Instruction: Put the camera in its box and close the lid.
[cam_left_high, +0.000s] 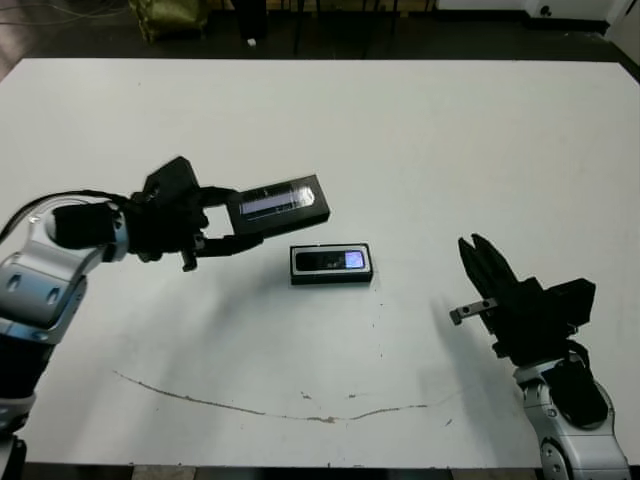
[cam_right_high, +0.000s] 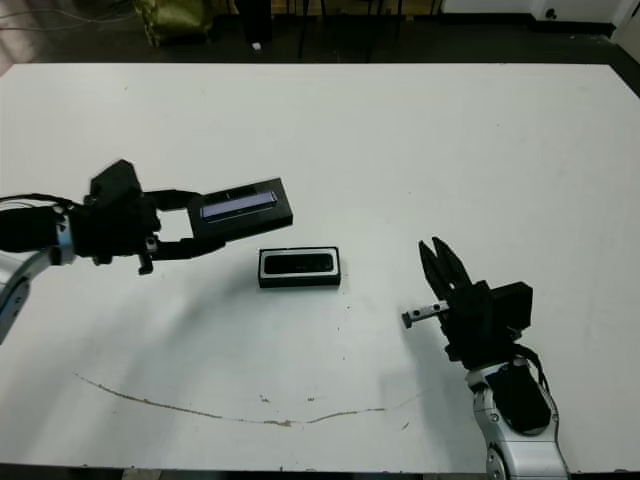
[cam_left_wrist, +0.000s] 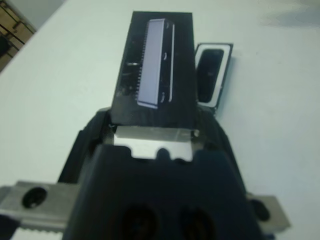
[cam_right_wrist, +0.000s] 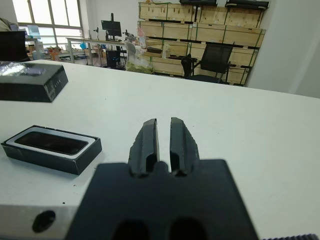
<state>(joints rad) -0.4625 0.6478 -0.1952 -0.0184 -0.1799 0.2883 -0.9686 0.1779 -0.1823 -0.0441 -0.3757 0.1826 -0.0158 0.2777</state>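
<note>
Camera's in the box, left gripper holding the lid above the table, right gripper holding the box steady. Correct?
Not quite: the right gripper holds nothing, shut and apart from the box, as the left eye view shows. The camera is in the box; the left gripper holds the lid above the table.

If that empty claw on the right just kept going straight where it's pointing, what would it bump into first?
Probably nothing on the table. The right gripper, fingers together, aims over bare white table; the box with the camera lies off to one side. Depth beyond is unclear.

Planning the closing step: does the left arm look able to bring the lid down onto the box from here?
Probably yes: the left tool holds the lid just beside the box, with nothing between them.
</note>
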